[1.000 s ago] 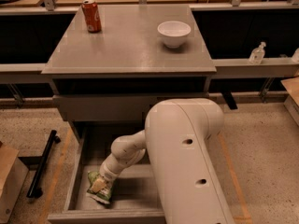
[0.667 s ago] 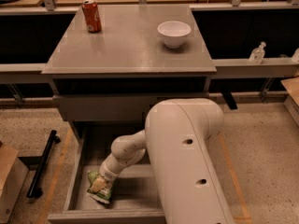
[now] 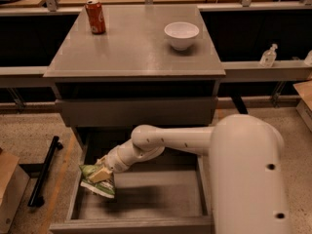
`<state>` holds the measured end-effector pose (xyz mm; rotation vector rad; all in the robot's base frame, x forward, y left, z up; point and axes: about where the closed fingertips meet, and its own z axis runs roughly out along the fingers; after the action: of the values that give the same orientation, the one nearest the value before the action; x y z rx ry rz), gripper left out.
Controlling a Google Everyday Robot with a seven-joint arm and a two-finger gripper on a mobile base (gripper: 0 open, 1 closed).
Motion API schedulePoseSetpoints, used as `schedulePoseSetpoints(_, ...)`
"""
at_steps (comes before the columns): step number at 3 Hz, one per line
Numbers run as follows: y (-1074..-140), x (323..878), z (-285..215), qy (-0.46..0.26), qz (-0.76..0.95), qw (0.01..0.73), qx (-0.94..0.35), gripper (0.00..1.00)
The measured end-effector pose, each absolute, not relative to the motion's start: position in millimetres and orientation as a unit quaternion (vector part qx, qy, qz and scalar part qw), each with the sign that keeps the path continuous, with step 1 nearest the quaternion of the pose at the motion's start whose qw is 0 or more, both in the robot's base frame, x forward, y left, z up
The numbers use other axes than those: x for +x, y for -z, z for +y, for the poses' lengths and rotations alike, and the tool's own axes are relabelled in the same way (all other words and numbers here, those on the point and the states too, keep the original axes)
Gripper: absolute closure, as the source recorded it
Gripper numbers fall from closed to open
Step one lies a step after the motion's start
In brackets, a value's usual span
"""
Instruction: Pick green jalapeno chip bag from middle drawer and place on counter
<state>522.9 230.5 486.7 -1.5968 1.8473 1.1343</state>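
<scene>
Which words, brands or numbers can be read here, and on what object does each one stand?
No text can be read anywhere.
On the red can on the counter: markings too blurred.
On the green jalapeno chip bag, held by the gripper in the middle drawer: a white patch, unreadable.
On the clear bottle: label too small.

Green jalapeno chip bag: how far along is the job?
Done: middle grey box drawer stands open. In hand: the gripper is down at its left wall, jaws closed on the mottled green chip bag, which looks tilted. Left: carry it up and set it on the glossy grey counter.
</scene>
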Motion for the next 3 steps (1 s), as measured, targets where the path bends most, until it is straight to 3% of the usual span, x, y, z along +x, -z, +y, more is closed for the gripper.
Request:
schedulePoseSetpoints(1,-573,520,217,-0.503,0.590,0.294,-0.559,1.00)
schedulePoseSetpoints(2,-681,519,168,-0.591,0.473,0.390,-0.525,1.00)
schedulePoseSetpoints(3,-756,521,128,-0.596,0.435,0.415,-0.531,1.00)
